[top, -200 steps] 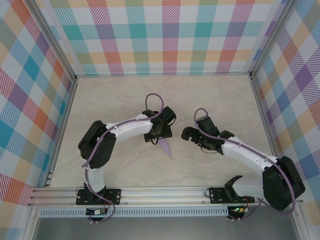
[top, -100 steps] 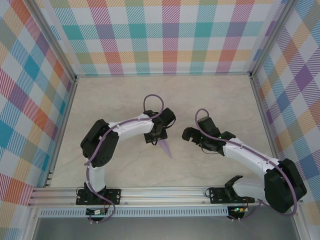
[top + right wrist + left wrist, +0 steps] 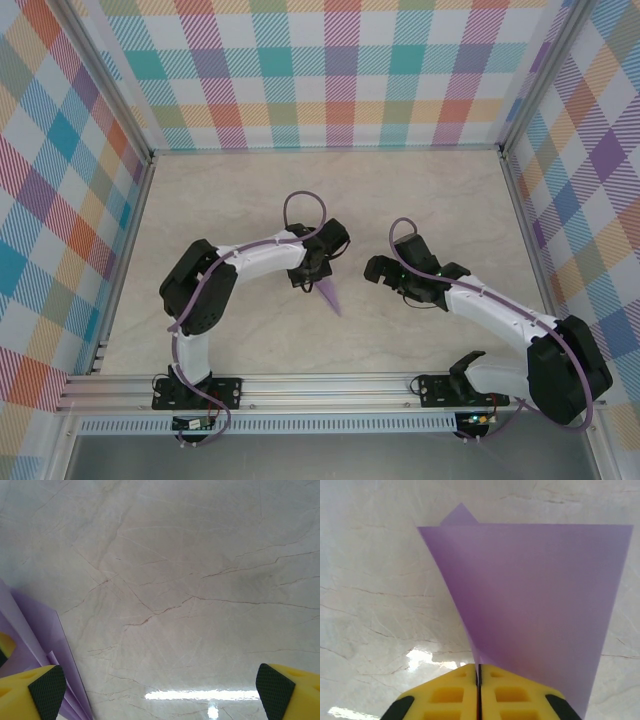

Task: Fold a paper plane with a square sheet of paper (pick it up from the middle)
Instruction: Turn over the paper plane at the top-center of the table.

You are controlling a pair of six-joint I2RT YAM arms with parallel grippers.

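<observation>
Here, seen from the top camera, the paper plane (image 3: 329, 294) sits at the centre of the frame on the pale table (image 3: 430, 190), a slim lavender wedge with its point aimed toward the lower right. The left gripper (image 3: 478, 672) is clenched on it: in the left wrist view the yellow fingers meet with no gap, and the folded paper rises from their seam, widening toward the top of the frame. The right gripper (image 3: 376, 270) hovers just right of the plane with jaws spread wide and nothing between them; layered purple edges show at the lower left of its wrist view. The folding appears largely done, and the step in hand looks like a pinch along the centre crease. The next move probably calls for a steady lift without creasing the wings.
</observation>
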